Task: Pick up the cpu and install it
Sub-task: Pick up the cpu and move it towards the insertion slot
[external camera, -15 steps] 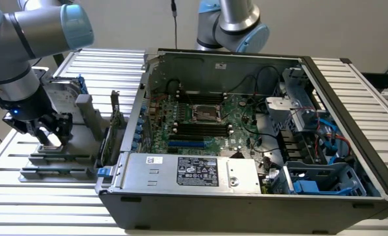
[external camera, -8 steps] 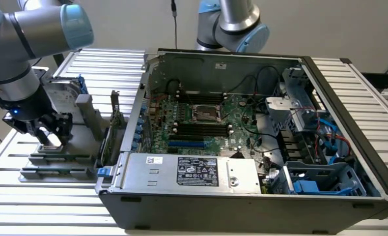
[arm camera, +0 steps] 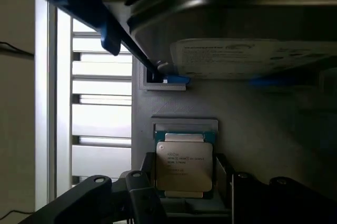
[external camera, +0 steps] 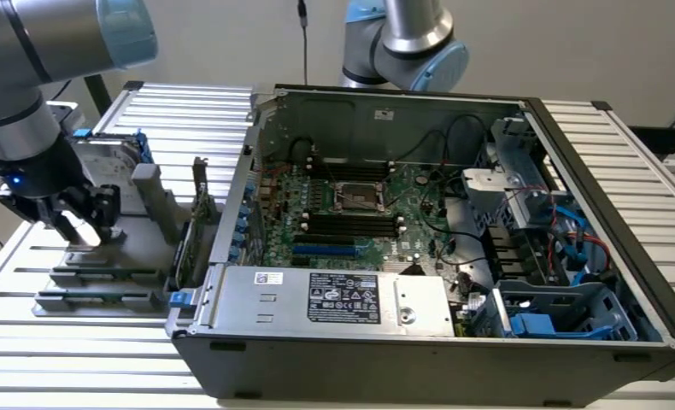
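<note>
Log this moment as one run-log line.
gripper low over grey holder | cpu held between fingers, outside computer case | not installed

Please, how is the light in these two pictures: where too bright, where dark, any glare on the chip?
Wrist view: the small square silver-grey metal-topped cpu is evenly lit, without glare; the white slatted table is washed out; the blue-framed silver hard drive lies partly in shadow. Exterior view: soft even light inside the open grey computer case.

An open dark-grey metal computer case (external camera: pixel 429 363) lies on a slatted aluminium table (external camera: pixel 87 376), green motherboard (external camera: pixel 360 213) exposed. Beside it, a grey plastic fixture (external camera: pixel 143 248) carries a silver blue-framed hard drive (arm camera: pixel 253 55).
</note>
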Motion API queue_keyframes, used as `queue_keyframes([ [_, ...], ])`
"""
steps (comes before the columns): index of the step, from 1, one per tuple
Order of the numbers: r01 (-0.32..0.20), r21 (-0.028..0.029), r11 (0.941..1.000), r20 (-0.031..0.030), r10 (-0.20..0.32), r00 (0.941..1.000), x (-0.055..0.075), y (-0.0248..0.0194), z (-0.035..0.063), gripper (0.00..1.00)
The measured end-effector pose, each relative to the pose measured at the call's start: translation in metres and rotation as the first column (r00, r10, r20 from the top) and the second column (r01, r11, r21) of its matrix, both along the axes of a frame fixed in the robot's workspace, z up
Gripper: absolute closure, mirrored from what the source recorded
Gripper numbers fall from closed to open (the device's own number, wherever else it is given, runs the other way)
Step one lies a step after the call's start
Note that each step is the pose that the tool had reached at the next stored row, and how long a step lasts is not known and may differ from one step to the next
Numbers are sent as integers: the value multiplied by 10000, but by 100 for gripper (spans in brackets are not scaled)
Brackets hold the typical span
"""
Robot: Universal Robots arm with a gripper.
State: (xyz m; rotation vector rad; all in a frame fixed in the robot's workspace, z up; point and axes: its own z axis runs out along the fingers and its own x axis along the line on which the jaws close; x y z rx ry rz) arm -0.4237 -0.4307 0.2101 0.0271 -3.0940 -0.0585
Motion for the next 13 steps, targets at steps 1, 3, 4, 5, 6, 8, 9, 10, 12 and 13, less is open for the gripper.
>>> queue_keyframes([
  [1, 0, 0, 10000, 0, 0, 10000, 0, 0, 45, 46],
  [3, 0, -1, 10000, -1, 0, 10000, 1, 0, 138, 46],
  [4, 0, 0, 10000, 0, 0, 10000, 2, 0, 183, 46],
  [5, 0, 0, 10000, 1, 0, 10000, 3, 0, 227, 46],
  [6, -1, -1, 10000, -1, 1, 10000, 4, 0, 273, 46],
  [8, -1, 0, 10000, 1, 1, 10000, 10, 0, 362, 46],
  [9, -1, -1, 10000, -1, 1, 10000, 16, -1, 410, 46],
  [10, -1, 0, 10000, 0, 1, 10000, 23, 0, 455, 46],
  [12, -1, -1, 10000, -1, 1, 10000, 42, 0, 545, 46],
  [13, -3, 1, 10000, 1, 3, 10000, 55, 0, 590, 46],
])
